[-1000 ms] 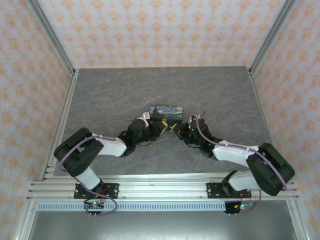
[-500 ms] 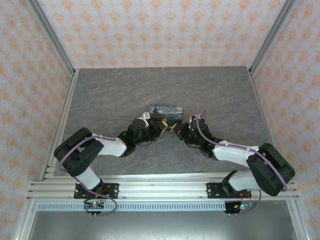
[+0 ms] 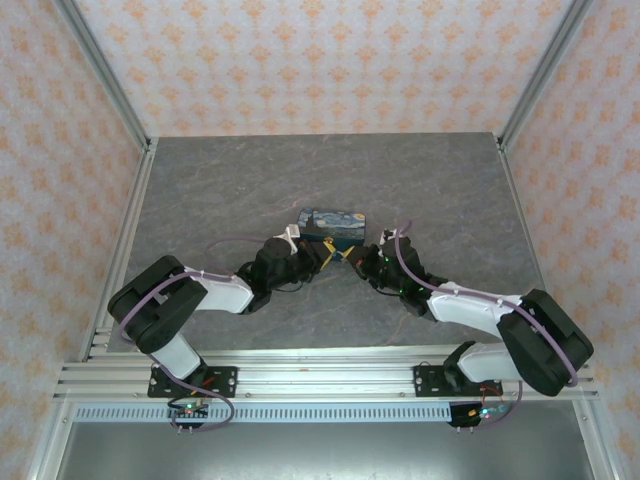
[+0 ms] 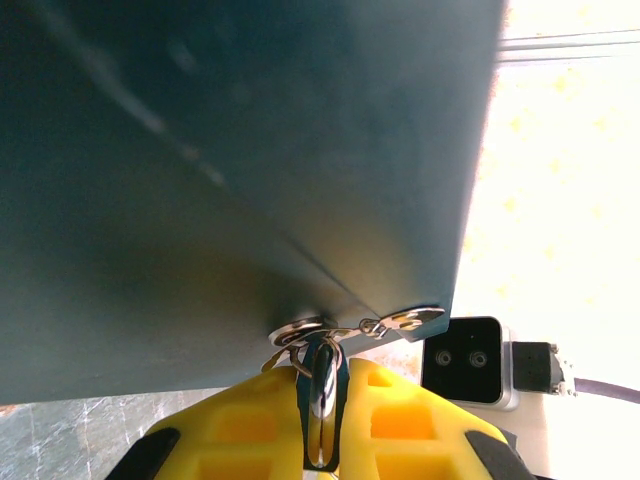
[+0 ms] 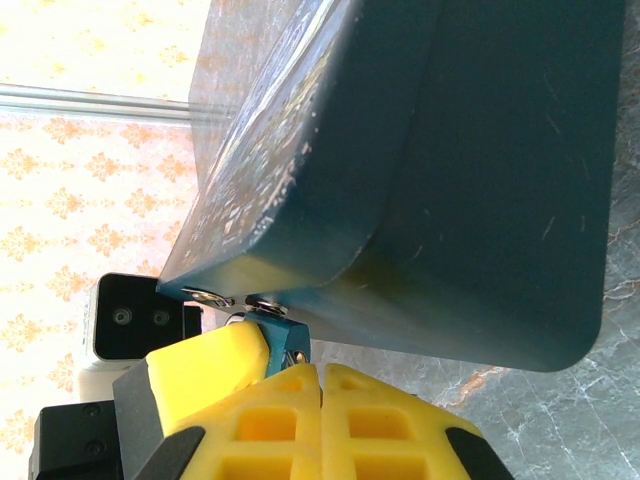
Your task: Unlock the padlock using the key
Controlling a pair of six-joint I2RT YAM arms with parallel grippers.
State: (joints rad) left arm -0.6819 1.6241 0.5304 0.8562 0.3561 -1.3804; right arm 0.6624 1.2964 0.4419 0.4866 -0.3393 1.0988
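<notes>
Top external view shows both arms reaching in from the near edge of the grey stone-patterned tabletop point(image 3: 250, 180). The left gripper point(image 3: 322, 252) and right gripper point(image 3: 368, 262) meet nose to nose at the near side of a blue painted box point(image 3: 335, 222) that sits around the middle of the tabletop.

Left wrist view looks along two yellow fingers point(image 4: 400, 405) pressed onto a thin silver and dark metal piece. This is most likely the padlock point(image 4: 320, 395). It stands on edge and points up at the box's dark underside, where small silver rings point(image 4: 297, 330) hang.

Right wrist view shows the right yellow fingers point(image 5: 370, 400) pressed flat together. The padlock point(image 5: 285, 345), a tiny bluish metal body, sits at their tip, touching the left finger and the lower edge of the box. Whether it is truly clamped or only touched cannot be told.

By these views the padlock should be rigid, hard and light. Its metal is smooth, so it is likely to slip or twist under a loose pinch. It is so small that the pads should close on its flat faces, leaving the keyhole end clear. The key is stiff but thin and best held by its head, in line with the lock. Being light, the box may slide if pushed.
</notes>
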